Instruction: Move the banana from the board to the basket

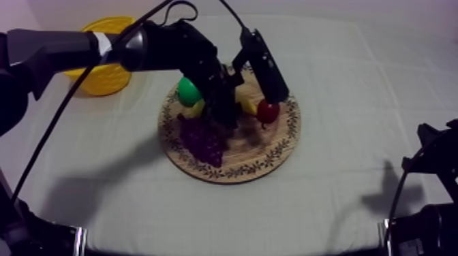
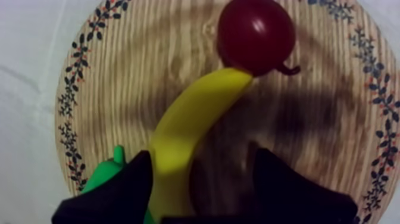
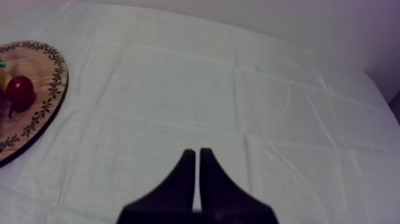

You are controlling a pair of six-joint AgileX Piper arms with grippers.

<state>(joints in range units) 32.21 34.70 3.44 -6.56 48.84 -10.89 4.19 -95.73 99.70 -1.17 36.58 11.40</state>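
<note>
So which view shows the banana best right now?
Left wrist view: the banana lies nearly whole, from between the left gripper's open fingers to the small red fruit. Top view: the left arm hides most of it. Right wrist view: a yellow sliver.

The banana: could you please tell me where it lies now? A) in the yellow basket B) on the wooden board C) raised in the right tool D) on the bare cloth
B: the banana lies on the wooden board, with the open left tool astride it.
</note>
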